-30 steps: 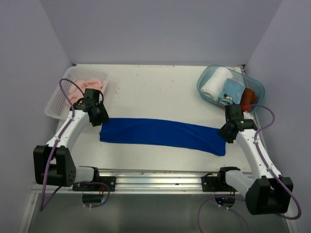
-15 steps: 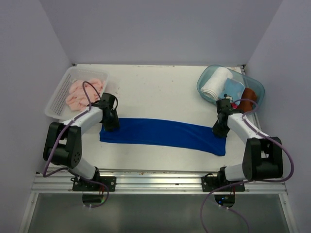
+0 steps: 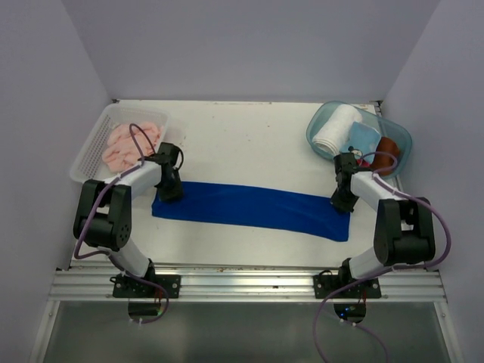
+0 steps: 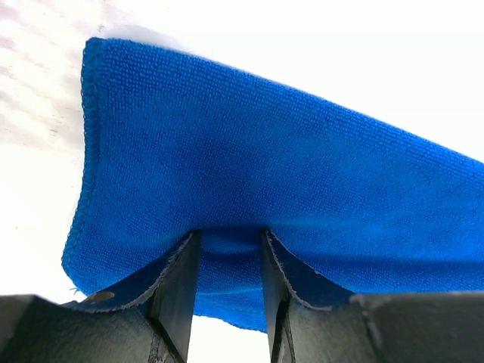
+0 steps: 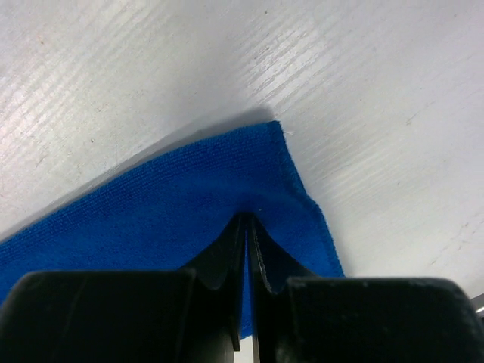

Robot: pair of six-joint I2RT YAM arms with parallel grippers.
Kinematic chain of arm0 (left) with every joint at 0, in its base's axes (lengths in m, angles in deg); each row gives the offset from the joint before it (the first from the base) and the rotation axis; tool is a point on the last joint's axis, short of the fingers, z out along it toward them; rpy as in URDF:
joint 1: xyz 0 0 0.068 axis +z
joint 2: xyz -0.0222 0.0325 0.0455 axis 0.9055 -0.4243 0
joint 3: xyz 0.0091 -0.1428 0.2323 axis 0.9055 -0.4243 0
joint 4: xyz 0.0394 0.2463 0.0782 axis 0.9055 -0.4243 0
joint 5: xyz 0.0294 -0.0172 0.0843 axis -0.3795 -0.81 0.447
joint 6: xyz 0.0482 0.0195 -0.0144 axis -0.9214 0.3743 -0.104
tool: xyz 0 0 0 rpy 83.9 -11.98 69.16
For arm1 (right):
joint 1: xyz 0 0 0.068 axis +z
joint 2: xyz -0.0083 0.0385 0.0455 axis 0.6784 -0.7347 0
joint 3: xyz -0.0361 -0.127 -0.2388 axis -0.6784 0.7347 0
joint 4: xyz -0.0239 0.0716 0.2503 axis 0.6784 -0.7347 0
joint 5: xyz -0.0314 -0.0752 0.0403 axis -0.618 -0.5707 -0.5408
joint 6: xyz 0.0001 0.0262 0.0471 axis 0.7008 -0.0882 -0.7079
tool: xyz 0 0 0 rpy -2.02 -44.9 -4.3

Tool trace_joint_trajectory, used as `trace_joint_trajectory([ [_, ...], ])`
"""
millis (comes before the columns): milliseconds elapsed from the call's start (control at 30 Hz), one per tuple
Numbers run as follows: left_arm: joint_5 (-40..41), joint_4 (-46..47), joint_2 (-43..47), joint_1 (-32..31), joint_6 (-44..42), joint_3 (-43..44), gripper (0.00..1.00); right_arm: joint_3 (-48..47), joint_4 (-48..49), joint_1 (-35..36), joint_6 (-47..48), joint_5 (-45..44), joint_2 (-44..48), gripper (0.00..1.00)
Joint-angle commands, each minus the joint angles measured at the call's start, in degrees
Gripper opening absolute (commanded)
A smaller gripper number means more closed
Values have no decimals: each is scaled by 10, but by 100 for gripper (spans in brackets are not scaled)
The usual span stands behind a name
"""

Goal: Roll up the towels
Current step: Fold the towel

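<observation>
Nothing legible in any view — no words, labels, brands, numbers or signs, not even on the blue towel (image 3: 249,208).

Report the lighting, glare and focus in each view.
Top external: even, soft light, blue towel sharp, only faint shadows. Left wrist: table blown out to white, left fingers dark. Right wrist: table grain crisp, thin shadow along the towel's edge, right fingers soft and underlit.

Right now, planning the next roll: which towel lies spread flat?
The blue towel, stretched across the table; the white towel sits rolled in the tub, the pink towels bunched.
</observation>
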Motion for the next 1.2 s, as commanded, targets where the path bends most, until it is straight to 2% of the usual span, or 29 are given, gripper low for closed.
trace_joint_trajectory([
  [0,53,12,-3,12,-15,6,41,-13,3,-4,14,-33,46,8],
  [233,53,-7,46,2,-22,21,41,-9,-35,-4,34,-21,141,11],
  [300,54,-21,67,-14,-21,28,41,-5,-41,-4,35,5,157,12],
  [367,52,-31,87,-33,-19,29,42,12,-33,0,37,69,174,13],
  [500,39,-29,108,-79,-14,27,42,48,-24,6,22,95,191,15],
  [667,-11,5,65,-137,-7,44,42,63,-8,7,23,107,155,15],
  [800,-31,15,42,-146,-1,37,41,56,-12,6,37,106,114,16],
  [1167,22,-21,29,-144,-8,-40,41,52,-24,3,28,57,47,19],
])
